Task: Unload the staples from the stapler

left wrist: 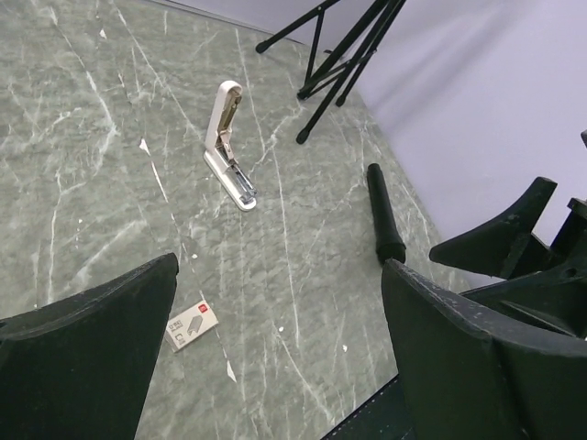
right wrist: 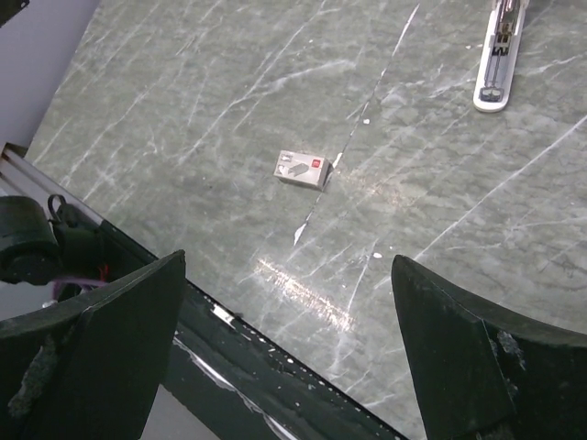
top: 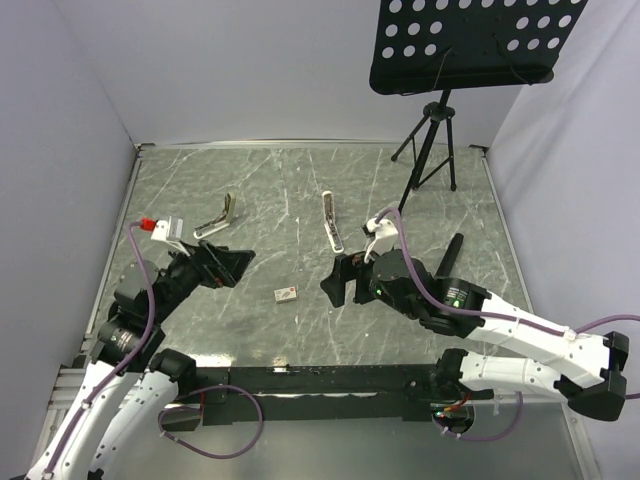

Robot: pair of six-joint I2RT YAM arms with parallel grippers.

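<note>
Both claws are held released and empty above the desk point(top: 300, 180), the left claw point(top: 240, 268) and the right claw point(top: 333, 282) turned toward each other. The stapler point(top: 332, 222) is laid on the desk, hinged open, near the right claw, ahead and to its right, and well ahead of the left claw. A small box point(top: 286, 293) is seen between the claws.
</note>
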